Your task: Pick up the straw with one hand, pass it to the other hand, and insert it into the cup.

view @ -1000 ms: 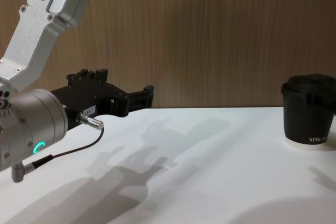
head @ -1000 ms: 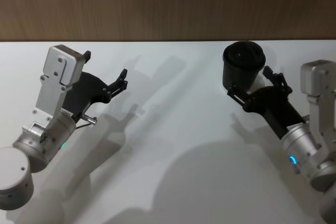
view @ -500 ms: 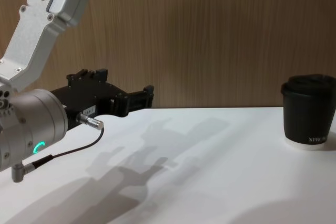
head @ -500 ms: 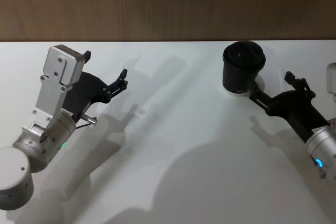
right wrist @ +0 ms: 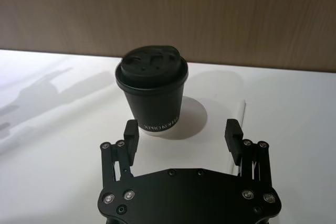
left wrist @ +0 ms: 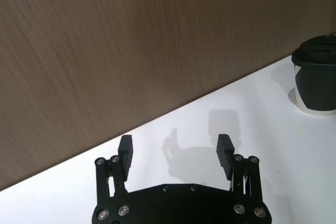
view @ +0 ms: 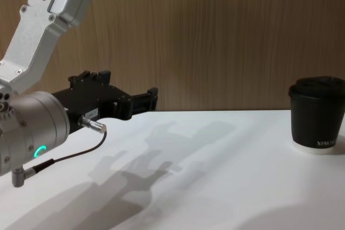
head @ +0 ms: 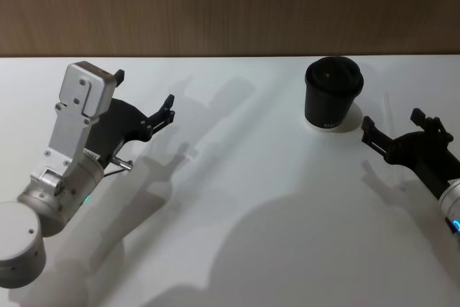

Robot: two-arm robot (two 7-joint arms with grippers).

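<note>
Two pincers: both are standing spread, nothing sitting between the fingers.
Left pincer: hanging idle over the left of the worktop, well apart from the cup.
Right pincer: hovering low near the cup, facing it and the wall. I am judging that it is lining up for the pick, since the straw is lying on this arm's side.
Straw place: seemingly the faint white line in the right wrist view, lying flat on the worktop just beside the cup's base and apart from it. White on white, so I am not sure.
Straw axis: running away from the right pincer toward the wall, its near end pointing at one finger.
Cup stance: standing upright with its lid on, waiting for the insertion.
</note>
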